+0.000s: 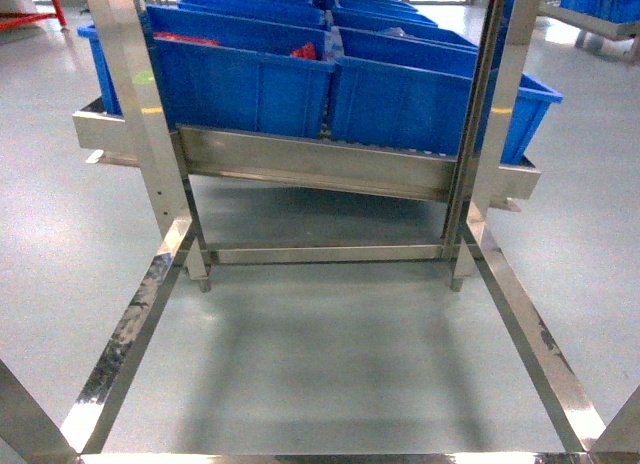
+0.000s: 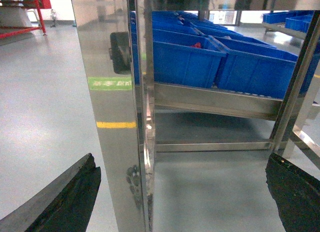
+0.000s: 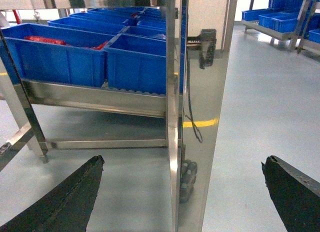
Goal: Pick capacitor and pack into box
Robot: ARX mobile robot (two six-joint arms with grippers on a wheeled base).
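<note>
No capacitor and no box show in any view. In the left wrist view my left gripper (image 2: 181,162) stands open, its dark fingers (image 2: 65,202) wide apart at the bottom corners, with a polished steel post (image 2: 117,117) rising between them. In the right wrist view my right gripper (image 3: 183,162) is open the same way, its fingers (image 3: 70,197) straddling another steel post (image 3: 200,117). Nothing is held in either one. Neither gripper appears in the head view.
Rows of blue plastic bins (image 1: 240,79) sit on a sloping steel rack shelf (image 1: 310,164); some hold red items (image 1: 305,51). The rack's low frame rails (image 1: 130,334) border grey floor ahead. More blue bins (image 3: 280,19) stand on a far rack at right.
</note>
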